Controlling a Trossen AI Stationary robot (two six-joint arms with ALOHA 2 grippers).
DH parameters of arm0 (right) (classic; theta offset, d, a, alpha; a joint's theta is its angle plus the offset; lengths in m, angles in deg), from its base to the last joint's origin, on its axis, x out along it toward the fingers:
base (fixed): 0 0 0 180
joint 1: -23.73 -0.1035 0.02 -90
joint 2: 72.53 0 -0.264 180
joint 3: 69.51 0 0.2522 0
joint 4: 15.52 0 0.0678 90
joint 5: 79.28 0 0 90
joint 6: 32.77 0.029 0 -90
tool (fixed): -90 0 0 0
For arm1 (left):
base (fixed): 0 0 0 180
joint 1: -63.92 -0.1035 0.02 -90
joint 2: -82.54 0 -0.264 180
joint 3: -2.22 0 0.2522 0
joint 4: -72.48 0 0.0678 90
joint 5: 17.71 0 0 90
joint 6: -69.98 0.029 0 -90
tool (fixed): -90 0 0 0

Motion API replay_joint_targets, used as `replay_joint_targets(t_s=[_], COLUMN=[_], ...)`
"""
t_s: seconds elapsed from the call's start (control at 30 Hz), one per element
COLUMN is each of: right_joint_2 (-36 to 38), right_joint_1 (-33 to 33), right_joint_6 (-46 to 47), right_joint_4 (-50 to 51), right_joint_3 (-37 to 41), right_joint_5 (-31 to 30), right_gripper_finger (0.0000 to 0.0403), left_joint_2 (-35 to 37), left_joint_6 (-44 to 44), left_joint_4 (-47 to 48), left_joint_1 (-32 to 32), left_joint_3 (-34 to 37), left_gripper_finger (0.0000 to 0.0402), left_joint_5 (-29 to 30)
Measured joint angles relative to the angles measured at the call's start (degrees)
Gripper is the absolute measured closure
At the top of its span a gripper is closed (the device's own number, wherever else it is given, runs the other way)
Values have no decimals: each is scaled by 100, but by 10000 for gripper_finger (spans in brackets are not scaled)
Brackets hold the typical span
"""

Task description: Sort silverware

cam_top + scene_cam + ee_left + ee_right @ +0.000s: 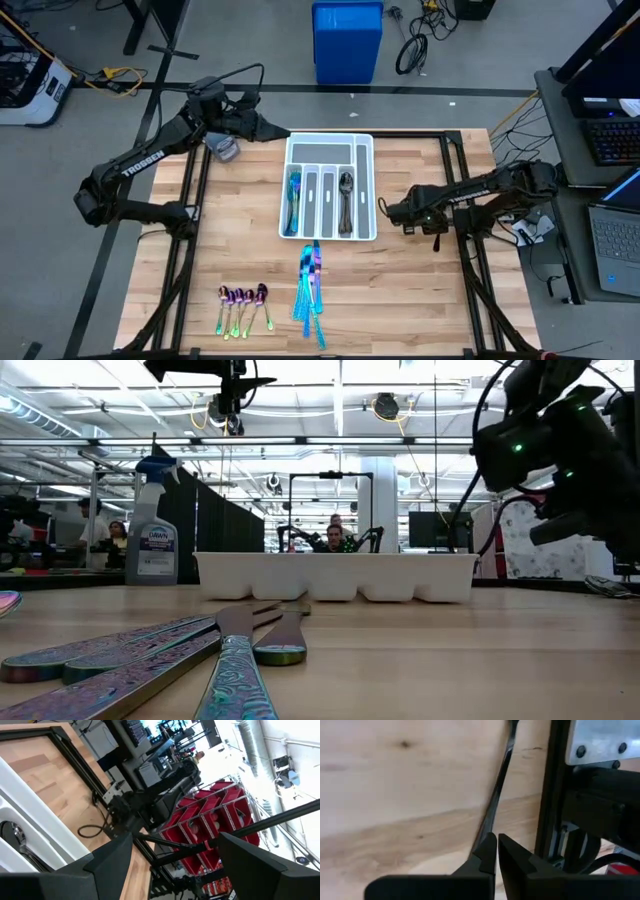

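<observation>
My left gripper (pixel 283 131) is partly open, empty, hovering at the white tray's (pixel 368 190) far-left corner. Right gripper (pixel 392 212) is pinched closed on nothing, just right of the tray. Forks (pixel 294 198) and dark spoons (pixel 345 195) sit in the tray; knives (pixel 311 290) and rainbow spoons (pixel 243 303) lie on the table (pixel 420 290) nearer the front.

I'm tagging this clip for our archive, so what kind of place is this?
Probably a robotics lab or workshop: a wooden workbench with two mounted arms, cables on a grey floor beside a blue bin, and laptops on a side desk.
</observation>
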Motion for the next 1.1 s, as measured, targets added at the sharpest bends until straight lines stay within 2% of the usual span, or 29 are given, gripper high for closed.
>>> replay_joint_targets(t_s=[0.2,0.43,0.7,0.87,1.1], right_joint_2=[-6,-161,-840,-1253,-1419], right_joint_1=[-660,-1134,-1155,-1164,-1170], right_joint_6=[-18,1367,1089,924,999], right_joint_4=[-446,-299,-338,-795,-800], right_joint_3=[-2,78,80,73,-157], right_joint_5=[36,157,460,719,786], right_gripper_finger=[403,403,403,403,402], left_joint_2=[0,0,0,0,0], left_joint_6=[7,28,26,1,-15], left_joint_4=[0,0,-4,-17,-11], left_joint_1=[-1,-1,-1,-1,-1], left_joint_3=[0,0,0,0,0], left_gripper_finger=[123,123,123,123,123], left_joint_5=[2,2,-1,-4,-40])
